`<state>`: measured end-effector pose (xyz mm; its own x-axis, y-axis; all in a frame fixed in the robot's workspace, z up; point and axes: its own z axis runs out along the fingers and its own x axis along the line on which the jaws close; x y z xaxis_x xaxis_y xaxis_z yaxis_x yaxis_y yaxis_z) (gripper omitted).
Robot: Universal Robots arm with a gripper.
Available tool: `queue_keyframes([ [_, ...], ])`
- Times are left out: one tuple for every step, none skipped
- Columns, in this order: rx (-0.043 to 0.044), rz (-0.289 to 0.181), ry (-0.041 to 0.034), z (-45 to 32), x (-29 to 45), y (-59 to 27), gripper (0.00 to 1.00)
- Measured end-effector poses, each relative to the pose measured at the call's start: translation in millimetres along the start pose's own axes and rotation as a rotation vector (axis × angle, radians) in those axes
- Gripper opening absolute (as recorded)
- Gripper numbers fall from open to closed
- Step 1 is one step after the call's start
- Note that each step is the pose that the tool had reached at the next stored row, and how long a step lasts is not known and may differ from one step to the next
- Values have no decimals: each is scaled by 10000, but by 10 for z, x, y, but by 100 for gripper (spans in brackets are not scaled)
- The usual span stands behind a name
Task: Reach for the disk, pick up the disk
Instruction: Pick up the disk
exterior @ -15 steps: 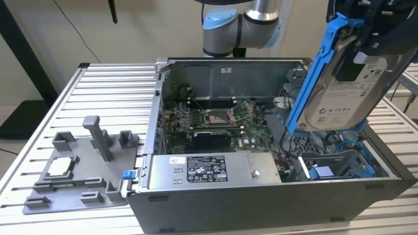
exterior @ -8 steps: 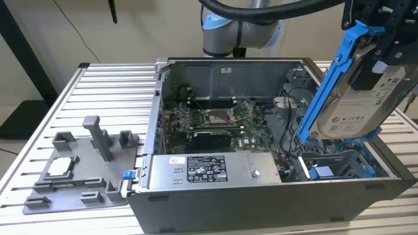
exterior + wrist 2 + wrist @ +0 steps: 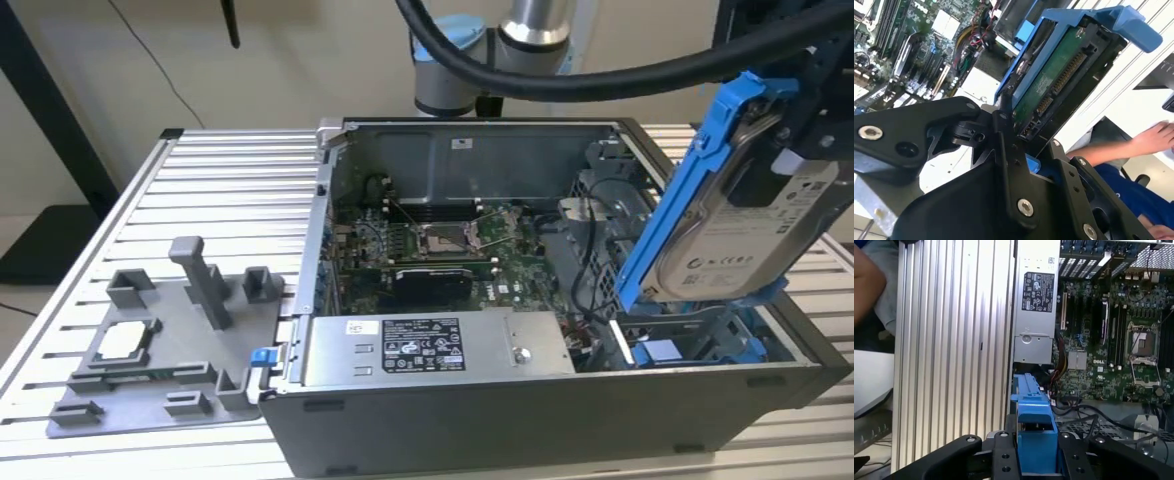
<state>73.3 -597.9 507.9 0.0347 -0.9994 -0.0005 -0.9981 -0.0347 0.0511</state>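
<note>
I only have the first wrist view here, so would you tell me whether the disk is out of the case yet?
Observer: Yes, in the exterior view the disk hangs tilted above the open case, at that view's right.
Operator: Thank you. Is the gripper closed on it?
Observer: The gripper is shut on the disk's blue frame in the second wrist view.
Operator: And which face shows?
Observer: That view shows its green circuit board; the exterior view shows the white label.
</note>
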Motion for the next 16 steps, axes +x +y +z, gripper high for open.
queue_keyframes([
  [1, 2, -2, 19, 1, -7, 0],
  [1, 10, 0, 37, 1, -13, 0],
  [1, 27, 0, 54, 1, -18, 0],
  [3, 111, -11, 105, -3, -33, 0],
  [3, 145, -26, 122, -4, -41, 0],
  [3, 175, -43, 140, -6, -48, 0],
  [6, 272, -171, 236, -28, -71, 0],
  [7, 274, -201, 253, -37, -76, 0],
  [8, 274, -234, 269, -46, -80, 0],
  [9, 269, -315, 294, -76, -93, 0],
  [10, 267, -357, 310, -102, -118, 0],
  [10, 267, -383, 320, -117, -147, 0],
  [11, 265, -404, 328, -127, -172, 0],
  [11, 264, -423, 336, -138, -200, 0],
  [11, 262, -443, 343, -148, -230, 0],
  [12, 262, -464, 352, -158, -260, 0],
])
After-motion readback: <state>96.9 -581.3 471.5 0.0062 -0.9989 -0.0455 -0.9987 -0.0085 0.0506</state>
